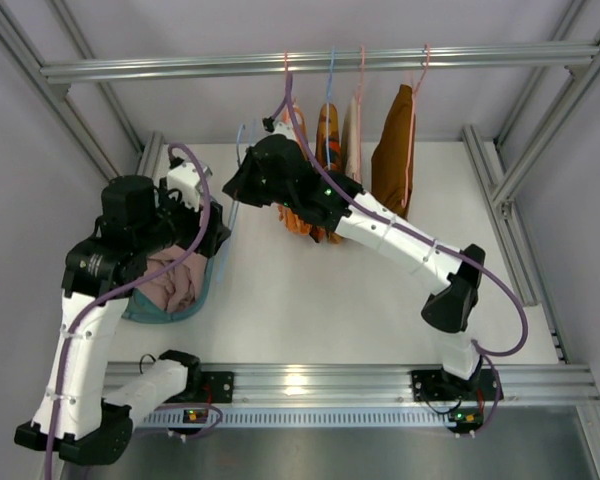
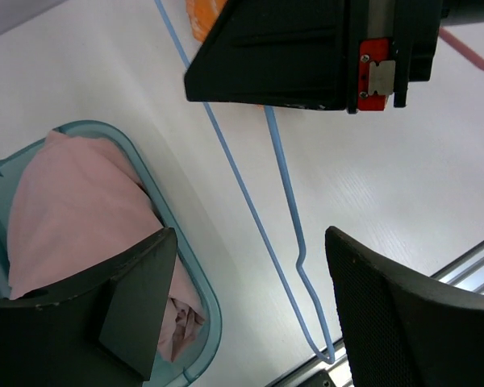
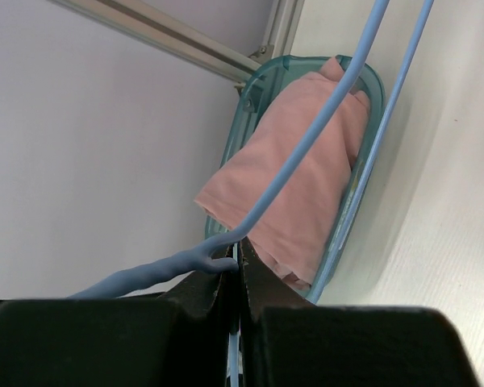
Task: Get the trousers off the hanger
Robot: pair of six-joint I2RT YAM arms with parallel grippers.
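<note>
Grip looks solid: right tool [image 3: 238,256] clamped tight on the neck of the blue hanger [image 3: 161,270]. Left tool [image 2: 250,290] gapes empty over the pink trousers [image 2: 73,210] in their tub [image 2: 195,278]. I'd swing slow.

The trousers [image 2: 73,210] are pale pink. The tub [image 1: 165,317] is see-through blue-green. The hanger [image 3: 310,147] is light blue. The table [image 1: 310,300] is white. The brown cloth [image 1: 392,150] is plain. The orange cloth [image 1: 327,125] has dark marks.
</note>
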